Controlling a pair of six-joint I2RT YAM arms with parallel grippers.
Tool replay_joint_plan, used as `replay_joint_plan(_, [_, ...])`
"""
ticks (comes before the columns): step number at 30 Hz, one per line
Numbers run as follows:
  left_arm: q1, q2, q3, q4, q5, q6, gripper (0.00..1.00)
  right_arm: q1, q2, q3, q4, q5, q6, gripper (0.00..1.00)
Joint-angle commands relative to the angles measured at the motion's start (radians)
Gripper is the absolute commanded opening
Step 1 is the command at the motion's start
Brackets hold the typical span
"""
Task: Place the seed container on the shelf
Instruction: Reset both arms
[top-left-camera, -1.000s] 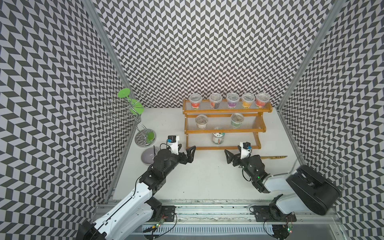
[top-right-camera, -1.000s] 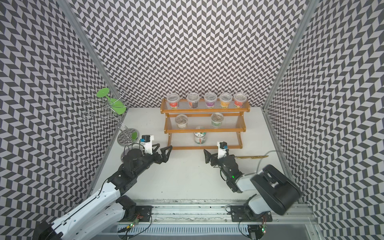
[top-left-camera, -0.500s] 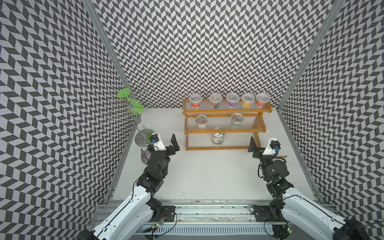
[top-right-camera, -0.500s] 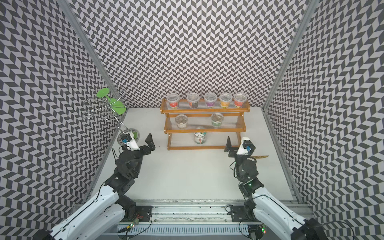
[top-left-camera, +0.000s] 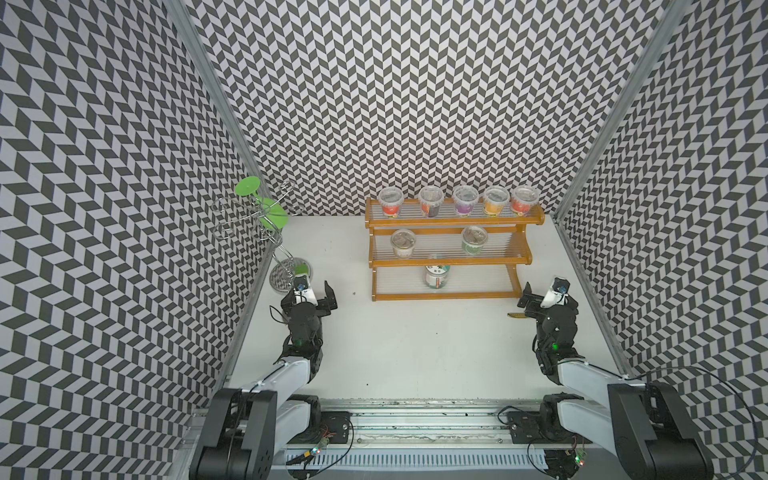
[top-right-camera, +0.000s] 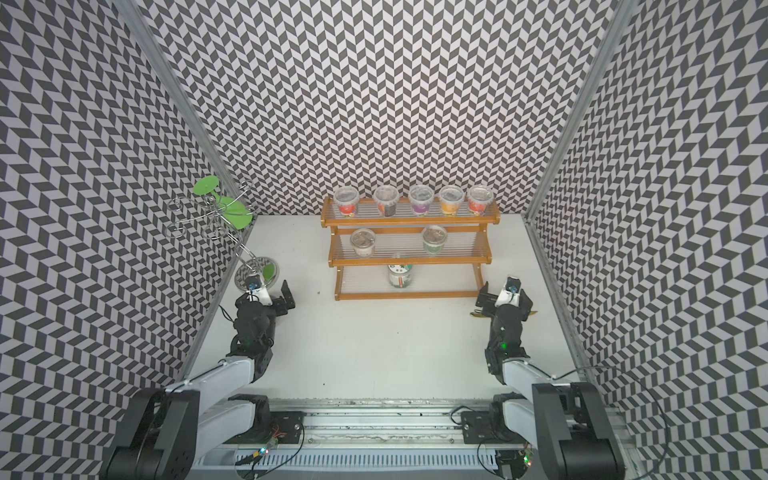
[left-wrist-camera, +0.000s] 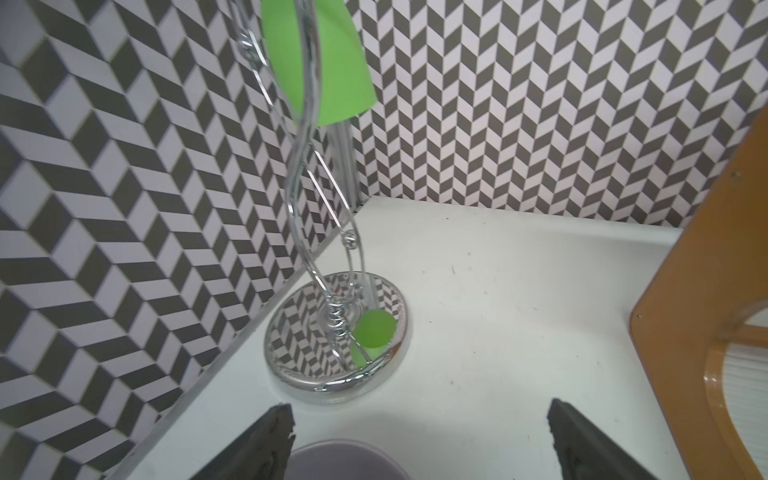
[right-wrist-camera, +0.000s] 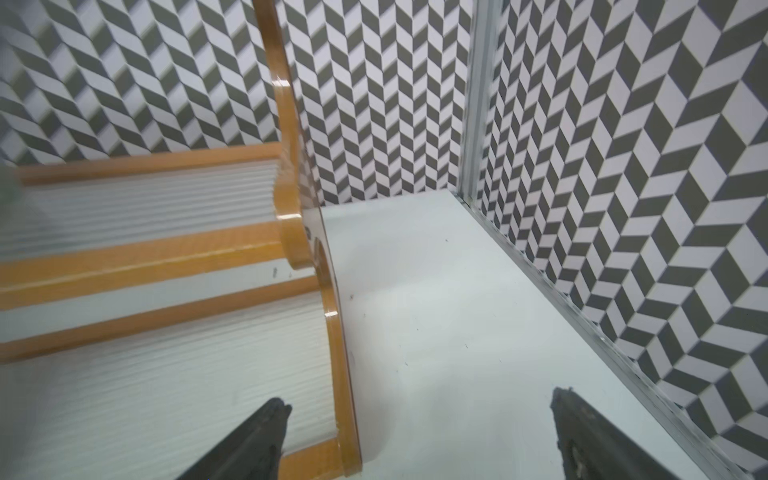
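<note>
The shelf (top-left-camera: 453, 296) (top-right-camera: 407, 296) is an orange-brown stepped rack at the back of the table. Its side panel shows in the left wrist view (left-wrist-camera: 706, 332), and its end shows in the right wrist view (right-wrist-camera: 328, 332). A clear jar with a green-and-white label, which I take for the seed container (top-left-camera: 437, 277) (top-right-camera: 400, 277), stands upright on the lowest tier. My left gripper (top-left-camera: 313, 297) (left-wrist-camera: 419, 415) is open and empty left of the shelf. My right gripper (top-left-camera: 546, 301) (right-wrist-camera: 419, 407) is open and empty off the shelf's right end.
Several lidded cups fill the top tier (top-left-camera: 453, 218), and two stand on the middle tier (top-left-camera: 449, 249). A silver wire stand with green discs (top-left-camera: 274, 232) (left-wrist-camera: 332, 324) stands by the left wall. A grey-purple bowl (left-wrist-camera: 340, 461) lies under the left gripper. A thin golden item (top-left-camera: 517, 316) lies beside the right gripper.
Both arms have drawn back from the middle of the table and swung outward, the left toward the wire stand, the right toward the shelf's right end. Both grippers stayed open.
</note>
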Motion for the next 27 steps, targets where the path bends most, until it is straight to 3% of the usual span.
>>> replay_joint_plan(1, [0.030,0.095,-0.011,0.263,0.136,0.032,1.00,-0.011,0.048,-0.019,0.227,-0.111,0.002,1.00])
replay_joint_plan(6, [0.076,0.182,-0.008,0.385,0.268,0.006,1.00,-0.020,0.120,-0.011,0.327,-0.184,0.003,1.00])
replay_joint_plan(12, [0.087,0.364,0.014,0.527,0.341,0.023,1.00,-0.021,0.145,0.018,0.301,-0.209,0.008,1.00])
replay_joint_plan(15, [0.087,0.351,0.066,0.404,0.328,0.012,1.00,-0.020,0.205,-0.032,0.458,-0.259,0.007,1.00])
replay_joint_plan(17, [0.081,0.372,0.065,0.444,0.324,0.024,1.00,-0.020,0.263,-0.059,0.567,-0.288,-0.011,1.00])
replay_joint_plan(23, [0.066,0.365,0.072,0.416,0.294,0.030,1.00,-0.020,0.418,-0.097,0.825,-0.223,0.011,1.00])
replay_joint_plan(27, [0.059,0.363,0.076,0.407,0.281,0.032,0.99,-0.020,0.393,-0.072,0.730,-0.120,0.056,1.00])
